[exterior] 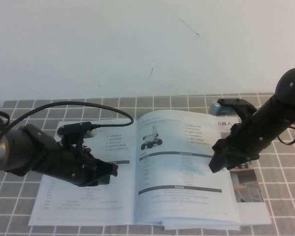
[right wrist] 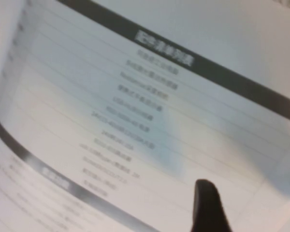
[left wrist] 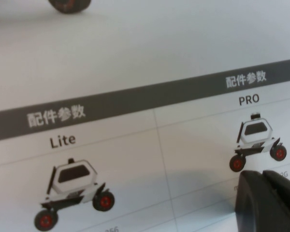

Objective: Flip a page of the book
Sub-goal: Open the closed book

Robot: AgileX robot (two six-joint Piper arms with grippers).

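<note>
The book [exterior: 78,204] lies open on the tiled table. Its right-hand sheet is the page [exterior: 187,184], white with a small wheeled robot picture [exterior: 151,138] and dark-bar tables, and it bulges slightly upward. My left gripper [exterior: 113,169] rests low over the left-hand sheet, shut, with both fingers [left wrist: 275,203] pressed together beside small rover pictures [left wrist: 72,193]. My right gripper [exterior: 217,160] hovers over the page's outer edge, open; one dark fingertip [right wrist: 208,208] shows above the page's table lines [right wrist: 150,96], nothing between the jaws.
A second booklet with red characters [exterior: 225,123] and a room photo [exterior: 248,189] lies under the book's right side. A black cable [exterior: 88,104] arcs over the left arm. Grey tiled tabletop [exterior: 285,216] surrounds the book; a white wall [exterior: 137,44] rises behind.
</note>
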